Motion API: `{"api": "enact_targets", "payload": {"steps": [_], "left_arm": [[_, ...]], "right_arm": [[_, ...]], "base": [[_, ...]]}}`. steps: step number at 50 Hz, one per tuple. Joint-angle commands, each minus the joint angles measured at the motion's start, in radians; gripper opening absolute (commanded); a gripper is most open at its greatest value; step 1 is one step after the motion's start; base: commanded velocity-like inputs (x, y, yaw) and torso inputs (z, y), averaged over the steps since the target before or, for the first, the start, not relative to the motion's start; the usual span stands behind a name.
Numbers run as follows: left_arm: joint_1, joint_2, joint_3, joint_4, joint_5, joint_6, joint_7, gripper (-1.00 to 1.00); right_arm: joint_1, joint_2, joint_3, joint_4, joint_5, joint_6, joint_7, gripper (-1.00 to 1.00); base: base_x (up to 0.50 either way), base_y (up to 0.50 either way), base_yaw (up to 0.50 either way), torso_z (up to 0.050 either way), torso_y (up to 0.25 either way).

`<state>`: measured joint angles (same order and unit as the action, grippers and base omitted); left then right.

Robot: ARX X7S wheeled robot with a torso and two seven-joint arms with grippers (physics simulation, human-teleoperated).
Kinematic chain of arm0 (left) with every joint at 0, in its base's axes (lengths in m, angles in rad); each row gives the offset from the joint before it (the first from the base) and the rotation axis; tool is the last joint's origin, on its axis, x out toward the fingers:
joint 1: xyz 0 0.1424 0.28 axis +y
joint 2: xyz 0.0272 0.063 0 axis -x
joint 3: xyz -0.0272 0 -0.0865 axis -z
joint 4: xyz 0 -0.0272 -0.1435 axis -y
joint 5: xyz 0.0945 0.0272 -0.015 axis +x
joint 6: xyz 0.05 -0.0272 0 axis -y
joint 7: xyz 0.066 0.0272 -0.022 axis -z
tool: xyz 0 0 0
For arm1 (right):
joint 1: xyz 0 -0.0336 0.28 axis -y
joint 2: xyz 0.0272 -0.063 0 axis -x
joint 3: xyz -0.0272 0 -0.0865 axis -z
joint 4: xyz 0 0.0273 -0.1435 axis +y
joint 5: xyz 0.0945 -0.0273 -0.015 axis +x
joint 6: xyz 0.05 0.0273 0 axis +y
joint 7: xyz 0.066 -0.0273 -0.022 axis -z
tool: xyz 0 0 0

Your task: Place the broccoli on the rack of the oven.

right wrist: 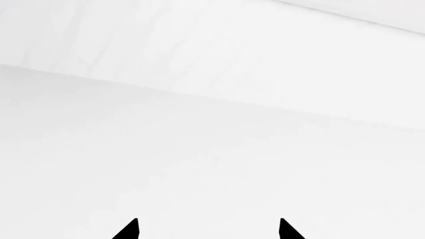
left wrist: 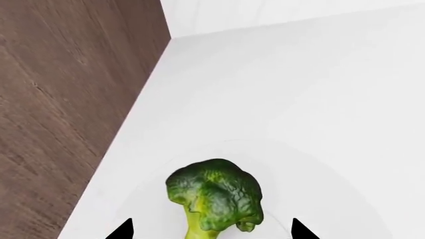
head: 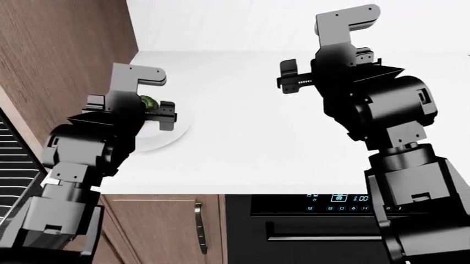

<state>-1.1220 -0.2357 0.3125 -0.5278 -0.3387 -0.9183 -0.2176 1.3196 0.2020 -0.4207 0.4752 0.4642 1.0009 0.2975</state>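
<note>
1. Left wrist view: broccoli lies on a white plate, on the white table near the brown wood side wall. Left gripper has its jaws spread, one tip on each side of the floret, neither touching it. Stem points back toward the camera, the head away.
2. Same view, the step in hand looks like the grasp. Suggest centring on the stem–head junction and coming lower before closing. A bumpy head pinched high may slip or roll.
3. Head view: left gripper sits over the plate with the broccoli just showing green behind the jaws. Right gripper hangs above bare table, well apart from the plate.
4. Head view: wire bars of the rack show at the far left edge, below table level. Once gripped, lift straight up clear of the plate rim before swinging left past the wood wall.
5. Right wrist view: right gripper has its jaws spread and holds nothing, with only white table ahead. Keep it parked.
</note>
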Motion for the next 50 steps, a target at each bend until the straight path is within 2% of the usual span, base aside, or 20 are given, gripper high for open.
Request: {"api": "enact_targets", "payload": {"steps": [1, 50], "left_arm": [[-0.008, 0.008, 0.008, -0.065, 0.006, 0.048, 0.014, 1.0], [-0.026, 0.024, 0.008, -0.213, 0.006, 0.157, 0.031, 1.0]], "right_arm": [[0.004, -0.004, -0.01, 0.015, -0.001, -0.01, -0.005, 1.0], [-0.018, 0.021, -0.004, -0.041, 0.026, 0.022, 0.02, 1.0]], "base": [[0.0, 0.0, 0.0, 0.0, 0.0], [0.0, 0.0, 0.0, 0.0, 0.0]]}}
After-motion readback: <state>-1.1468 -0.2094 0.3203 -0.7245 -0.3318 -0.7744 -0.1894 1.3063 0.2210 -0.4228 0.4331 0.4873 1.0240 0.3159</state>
